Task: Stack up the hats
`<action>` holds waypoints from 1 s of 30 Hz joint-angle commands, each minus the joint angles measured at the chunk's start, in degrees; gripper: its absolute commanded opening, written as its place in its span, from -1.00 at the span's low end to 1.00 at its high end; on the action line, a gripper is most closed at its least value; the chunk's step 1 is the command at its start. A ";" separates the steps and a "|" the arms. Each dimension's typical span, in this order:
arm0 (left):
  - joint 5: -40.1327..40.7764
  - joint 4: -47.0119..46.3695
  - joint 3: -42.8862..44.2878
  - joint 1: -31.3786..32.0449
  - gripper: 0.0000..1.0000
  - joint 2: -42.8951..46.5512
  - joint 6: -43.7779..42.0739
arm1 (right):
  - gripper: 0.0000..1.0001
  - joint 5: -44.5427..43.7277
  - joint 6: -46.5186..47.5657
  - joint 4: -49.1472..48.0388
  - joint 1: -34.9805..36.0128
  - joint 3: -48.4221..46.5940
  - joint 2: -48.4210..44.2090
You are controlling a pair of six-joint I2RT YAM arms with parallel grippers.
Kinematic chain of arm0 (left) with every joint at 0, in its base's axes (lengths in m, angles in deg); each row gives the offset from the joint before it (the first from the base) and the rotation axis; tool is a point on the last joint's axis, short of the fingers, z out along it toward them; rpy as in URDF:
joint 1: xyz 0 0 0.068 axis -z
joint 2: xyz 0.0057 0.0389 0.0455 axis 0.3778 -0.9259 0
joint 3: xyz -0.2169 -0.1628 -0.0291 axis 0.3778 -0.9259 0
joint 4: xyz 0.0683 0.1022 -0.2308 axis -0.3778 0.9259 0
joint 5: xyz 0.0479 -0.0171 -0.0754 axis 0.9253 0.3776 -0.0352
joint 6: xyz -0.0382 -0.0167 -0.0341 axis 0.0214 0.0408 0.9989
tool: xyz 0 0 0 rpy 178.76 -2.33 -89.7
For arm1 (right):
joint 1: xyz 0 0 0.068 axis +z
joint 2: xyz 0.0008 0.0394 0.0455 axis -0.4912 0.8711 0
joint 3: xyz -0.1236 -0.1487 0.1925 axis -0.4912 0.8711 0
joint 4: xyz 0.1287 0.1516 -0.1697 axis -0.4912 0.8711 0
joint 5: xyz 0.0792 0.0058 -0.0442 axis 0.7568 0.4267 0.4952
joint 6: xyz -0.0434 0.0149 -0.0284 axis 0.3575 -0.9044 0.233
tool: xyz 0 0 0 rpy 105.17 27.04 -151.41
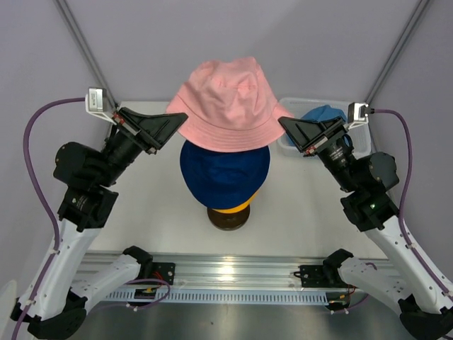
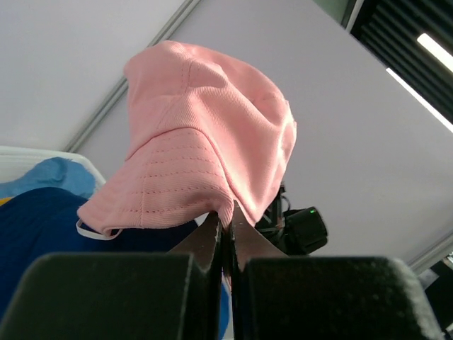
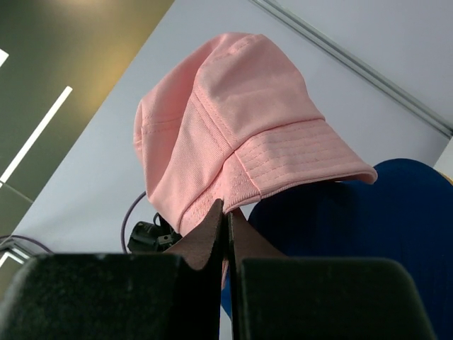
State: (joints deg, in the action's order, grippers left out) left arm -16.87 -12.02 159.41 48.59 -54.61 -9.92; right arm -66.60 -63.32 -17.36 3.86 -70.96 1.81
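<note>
The pink hat (image 1: pixel 226 106) hangs in the air, held by its brim on both sides above the navy blue hat (image 1: pixel 225 173). My left gripper (image 1: pixel 182 118) is shut on the pink brim's left edge (image 2: pixel 225 212). My right gripper (image 1: pixel 283 122) is shut on its right edge (image 3: pixel 226 205). The navy hat sits on the stack over the yellow hat (image 1: pixel 230 208), of which only a sliver shows, above a dark round base (image 1: pixel 228 219). The sky blue hat (image 1: pixel 322 117) lies in the white basket (image 1: pixel 289 110) behind my right gripper.
The white basket stands at the back right of the table, partly hidden by my right arm. Grey walls close the space at the back and sides. A metal rail (image 1: pixel 226 273) runs along the near edge.
</note>
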 commanded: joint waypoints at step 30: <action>-6.75 4.08 -13.62 0.15 -0.90 13.73 8.49 | -1.00 9.22 -7.67 6.42 0.21 -4.11 -2.23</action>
State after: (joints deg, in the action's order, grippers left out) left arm -22.88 -5.87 144.67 48.85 -40.05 -6.79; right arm -57.42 -66.38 -9.67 4.17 -72.32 -1.75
